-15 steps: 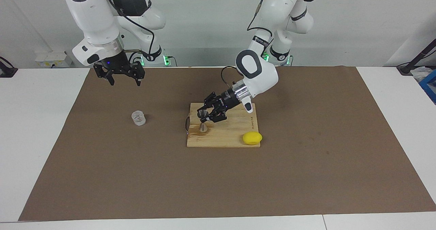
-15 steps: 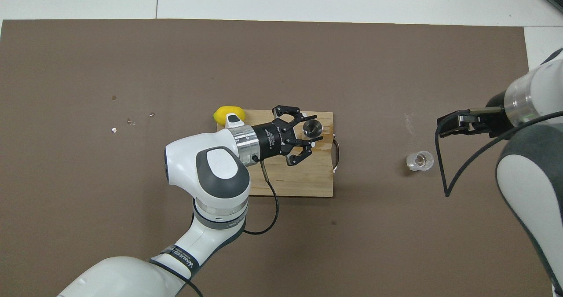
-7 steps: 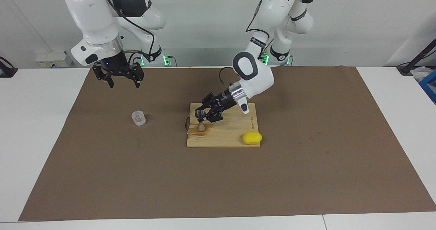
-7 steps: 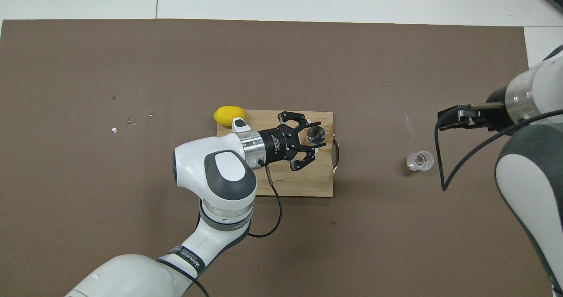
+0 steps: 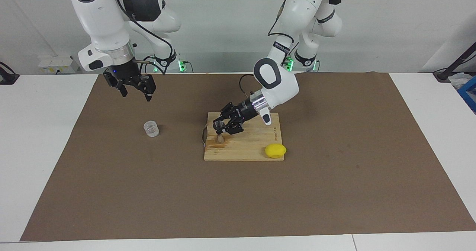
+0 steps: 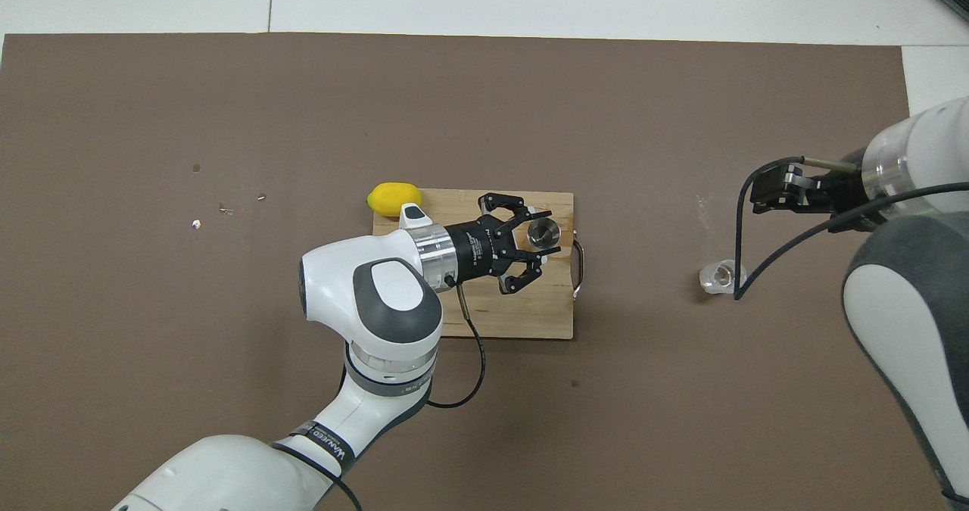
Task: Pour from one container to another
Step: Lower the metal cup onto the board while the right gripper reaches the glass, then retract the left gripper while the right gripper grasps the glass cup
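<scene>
We start with the white table (image 5: 37,150) and the brown mat (image 5: 334,187) that covers most of it; taking the clock face from the overhead view, twelve points away from the robots; the left arm (image 5: 277,81) reaches down over the middle of the mat, and the right arm (image 5: 100,24) hangs raised at its own end of the table; the wooden cutting board (image 5: 253,147) lies flat at the mat's centre, its metal handle (image 6: 579,267) at the board's three o'clock edge; the left gripper (image 5: 222,127) sits low over the board, lying nearly level and pointing toward three o'clock, and its fingertips (image 6: 542,212) are clamped on either side of the jigger; the right gripper (image 5: 135,95) hangs in the air over bare mat, at about one o'clock from the glass cup and clear of it — its fingers (image 5: 123,92) stand apart and hold nothing; the yellow lemon (image 5: 275,151) rests on the board's corner at about ten o'clock from the board's centre; the clear glass cup (image 5: 151,129) stands upright on the mat, well apart from the board at its three o'clock, toward the right arm's end; the silvery jigger (image 5: 219,126) — the smallest thing here — stands upright in the left gripper's hold at about two o'clock from the board's centre, mouth up, its foot at the board's surface, though we cannot tell whether it rests there or is just lifted.
</scene>
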Robot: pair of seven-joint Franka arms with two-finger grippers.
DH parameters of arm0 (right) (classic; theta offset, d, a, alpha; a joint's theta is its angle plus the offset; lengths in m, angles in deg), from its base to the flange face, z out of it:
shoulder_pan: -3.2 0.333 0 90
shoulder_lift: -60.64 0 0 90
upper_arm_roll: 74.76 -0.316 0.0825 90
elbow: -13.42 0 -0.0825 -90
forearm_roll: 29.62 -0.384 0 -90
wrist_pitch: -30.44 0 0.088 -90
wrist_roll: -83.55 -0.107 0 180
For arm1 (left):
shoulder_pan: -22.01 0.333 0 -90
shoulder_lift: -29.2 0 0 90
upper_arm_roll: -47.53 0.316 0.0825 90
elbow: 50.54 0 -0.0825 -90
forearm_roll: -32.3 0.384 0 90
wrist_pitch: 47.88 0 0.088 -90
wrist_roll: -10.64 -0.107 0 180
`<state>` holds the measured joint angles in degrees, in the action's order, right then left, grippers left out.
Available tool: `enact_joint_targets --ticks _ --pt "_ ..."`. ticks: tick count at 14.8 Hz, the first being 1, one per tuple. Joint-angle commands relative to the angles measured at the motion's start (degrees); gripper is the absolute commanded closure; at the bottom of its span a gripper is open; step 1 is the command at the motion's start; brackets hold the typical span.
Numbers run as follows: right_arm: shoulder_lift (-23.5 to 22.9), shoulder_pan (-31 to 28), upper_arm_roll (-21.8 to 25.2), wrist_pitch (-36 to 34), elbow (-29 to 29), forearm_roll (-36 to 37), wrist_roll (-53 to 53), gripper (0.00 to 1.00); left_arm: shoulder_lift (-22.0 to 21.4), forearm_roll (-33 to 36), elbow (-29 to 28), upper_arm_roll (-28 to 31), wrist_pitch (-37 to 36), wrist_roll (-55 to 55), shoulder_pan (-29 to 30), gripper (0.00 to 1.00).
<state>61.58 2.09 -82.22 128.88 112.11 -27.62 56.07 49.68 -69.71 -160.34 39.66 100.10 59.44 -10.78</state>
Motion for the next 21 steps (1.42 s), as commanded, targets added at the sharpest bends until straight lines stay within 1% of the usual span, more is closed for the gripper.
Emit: enact_joint_targets --ticks 1,2,4,7,11,13,14,16,17,20,21 --pt "0.64 -1.00 -0.19 2.72 4.05 -1.02 -10.63 0.00 0.62 -1.53 0.46 1.01 1.69 -1.16 -2.19 0.08" --pt "0.64 -1.00 -0.19 2.81 5.01 -2.25 -13.80 0.00 0.62 -1.62 0.46 1.01 2.14 -1.16 -2.28 0.00" --pt "0.90 -2.05 -0.19 4.74 7.56 -5.06 -23.89 0.00 0.53 -1.62 0.37 0.93 2.14 -1.16 -2.28 0.00" --pt "0.29 -5.65 -0.19 7.64 10.46 -11.30 -30.33 0.00 -0.61 -1.44 0.54 0.84 2.14 -0.81 -2.19 0.00" --pt "-4.19 -11.01 -0.19 8.09 12.40 -19.47 -32.02 0.00 -4.12 -0.83 0.28 0.93 2.23 2.51 -2.10 0.00" --pt "-5.08 -12.77 -0.18 9.66 14.59 -22.55 -31.67 0.00 -5.97 0.31 0.28 1.01 1.36 3.93 -1.49 0.00" --pt "-5.25 -13.65 -0.10 11.32 16.17 -24.91 -31.50 0.00 -6.85 2.06 0.19 1.19 0.74 4.63 -0.71 0.00" --pt "-6.39 -16.28 -0.10 13.35 19.69 -31.59 -27.04 0.00 -8.87 6.27 -0.33 1.19 0.03 5.34 2.01 0.00" --pt "-6.48 -16.73 -0.10 14.75 21.09 -33.10 -25.80 0.00 -9.40 9.51 -0.33 1.28 -0.06 5.60 3.24 0.00" --pt "-8.14 -18.39 -0.10 16.09 22.07 -34.69 -24.56 0.00 -10.98 22.33 -0.16 1.28 -1.63 6.57 7.37 0.00" --pt "-8.94 -19.71 -0.10 16.17 22.07 -36.96 -24.47 0.00 -11.42 26.64 -0.07 1.37 -2.60 6.57 8.87 0.00"
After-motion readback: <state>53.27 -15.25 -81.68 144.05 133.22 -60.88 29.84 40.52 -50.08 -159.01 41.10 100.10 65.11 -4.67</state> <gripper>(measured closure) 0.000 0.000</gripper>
